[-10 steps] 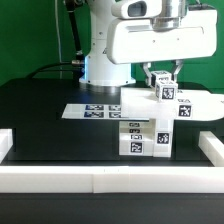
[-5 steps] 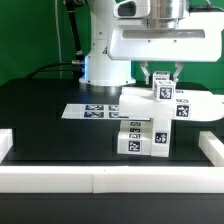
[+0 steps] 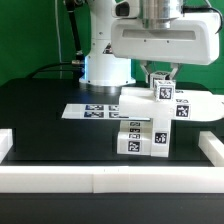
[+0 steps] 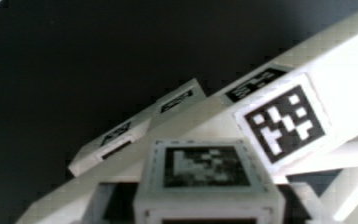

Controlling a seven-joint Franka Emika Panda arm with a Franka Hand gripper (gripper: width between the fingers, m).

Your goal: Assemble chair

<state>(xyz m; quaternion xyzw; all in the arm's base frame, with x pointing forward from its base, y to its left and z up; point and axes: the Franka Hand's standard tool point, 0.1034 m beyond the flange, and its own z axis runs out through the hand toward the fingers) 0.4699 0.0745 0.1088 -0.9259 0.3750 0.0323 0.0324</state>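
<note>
While the front rail (image 3: 110,178) sits closest to the camera, the chair (image 3: 150,125) is just behind it, on the black table (image 3: 40,120), and that's my landmark. It's a stack of chunky matte-white blocks, each with small black-and-white square tags, and a long flat piece sticking out toward the exterior view's right.

My guess on handling: stiff, light plastic, not fragile, but smooth enough to slip. The flat parallel faces of a block look like the best place to grab, not the tagged corners.

Right above the chair, the gripper (image 3: 162,80) is pinched in narrow on the small tagged block at the top. The wrist view shows that block (image 4: 202,170) tucked in between the fingers, so I'd say it's holding it.

Just beyond the chair, to the exterior view's left, lies the marker board (image 3: 92,110), flat. Behind that is the arm's white base (image 3: 105,68).
</note>
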